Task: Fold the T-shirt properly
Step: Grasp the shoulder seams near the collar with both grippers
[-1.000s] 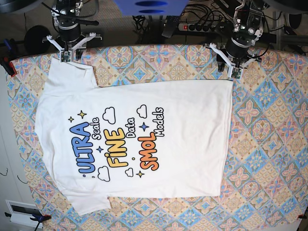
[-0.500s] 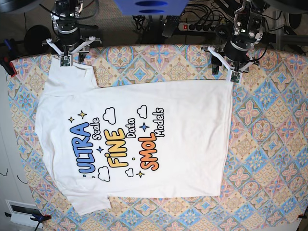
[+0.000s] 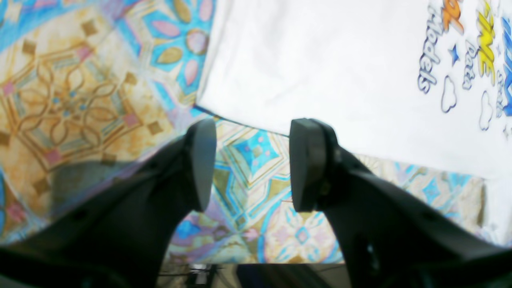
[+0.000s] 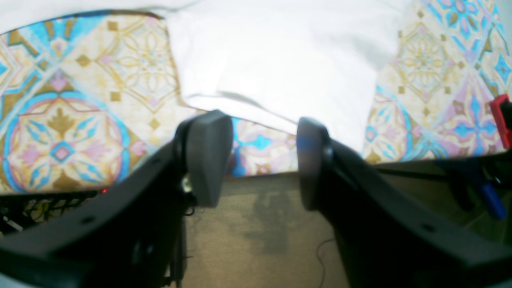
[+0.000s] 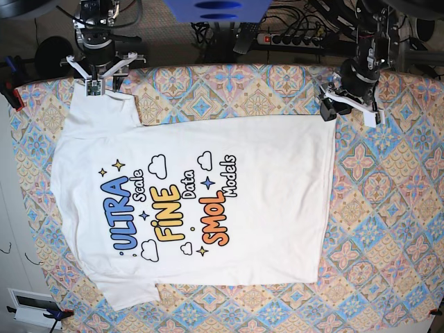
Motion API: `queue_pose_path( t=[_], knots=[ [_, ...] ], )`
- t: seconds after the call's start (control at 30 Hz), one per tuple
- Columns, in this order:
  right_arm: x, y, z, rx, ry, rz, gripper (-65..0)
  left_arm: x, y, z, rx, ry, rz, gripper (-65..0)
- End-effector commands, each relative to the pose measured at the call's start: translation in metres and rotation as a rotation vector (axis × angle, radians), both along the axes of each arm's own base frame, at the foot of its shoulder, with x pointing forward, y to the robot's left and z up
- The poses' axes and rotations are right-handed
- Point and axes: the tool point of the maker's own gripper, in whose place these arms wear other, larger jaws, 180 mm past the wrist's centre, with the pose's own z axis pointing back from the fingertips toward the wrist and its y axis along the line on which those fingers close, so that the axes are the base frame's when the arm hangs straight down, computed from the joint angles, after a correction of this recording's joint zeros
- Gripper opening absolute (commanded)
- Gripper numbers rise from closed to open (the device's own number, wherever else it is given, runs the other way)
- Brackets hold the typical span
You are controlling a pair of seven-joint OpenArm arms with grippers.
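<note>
T-shirt [image 5: 201, 201] lies flat, print side up, spread across the patterned tablecloth [image 5: 388, 208], collar toward the base view's left edge and hem toward its right. Print reads "ULTRA" in blue, "FINE" in yellow, "SMOL" in orange, with clouds and stars around it. One short sleeve points to the far edge of the table under the right arm; the other sleeve lies at the near edge. Right gripper [image 5: 99, 71] sits at the table's far edge just above that far sleeve; the right wrist view shows its jaws parted, nothing between them [image 4: 262, 160], sleeve hem lying just ahead of the fingertips, not pinched. Left gripper [image 5: 350, 105] is by the hem's far corner, angled, just off the cloth on the tablecloth side; the left wrist view shows both pads apart with bare tablecloth between them [image 3: 250, 164], shirt edge just beyond the tips, no contact that I can see. A red clamp [image 4: 503, 118] shows at the right wrist view's right edge on the table rim. A power strip [image 5: 288, 38] and cables sit behind the table, and a blue object [image 5: 215, 10] sits at top centre.
</note>
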Motion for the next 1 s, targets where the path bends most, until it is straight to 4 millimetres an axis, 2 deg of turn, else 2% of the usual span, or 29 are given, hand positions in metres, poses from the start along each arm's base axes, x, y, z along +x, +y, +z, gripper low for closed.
queue_pose_path(
  t=[0.0,0.17,0.27,0.4,0.5,0.6,0.73,0.9,0.97],
  knots=[
    [0.006,-0.002,0.009,-0.011,-0.036,0.007,-36.8,0.009,0.000,0.007,-0.024,-0.037,0.011,-35.9],
    [0.006,-0.002,0.009,-0.011,-0.036,0.007,-36.8,0.008,0.004,-0.018,-0.135,0.019,0.106,-35.9],
    [0.005,-0.003,0.009,-0.013,-0.036,0.005,-36.8,0.006,0.002,-0.026,-0.185,0.037,0.145,-35.9],
    [0.005,-0.004,0.009,-0.014,-0.033,0.004,-36.8,0.007,-0.001,-0.029,-0.197,0.041,0.153,-35.9],
    [0.004,-0.004,0.009,-0.014,-0.030,0.003,-36.8,0.016,-0.007,-0.028,-0.218,0.024,0.163,-35.9],
    [0.004,-0.003,0.008,-0.013,-0.030,0.004,-36.8,0.020,-0.005,-0.040,-0.228,0.046,0.185,-35.9],
    [0.004,-0.004,0.009,-0.015,-0.030,0.002,-36.8,0.026,-0.017,-0.045,-0.270,0.071,0.178,-36.0],
    [0.004,-0.005,0.009,-0.016,-0.031,0.001,-36.8,0.022,-0.026,-0.047,-0.297,0.084,0.180,-36.0],
    [0.004,-0.005,0.009,-0.016,-0.031,0.001,-36.8,0.008,-0.026,-0.053,-0.297,0.113,0.184,-36.0]
  ],
)
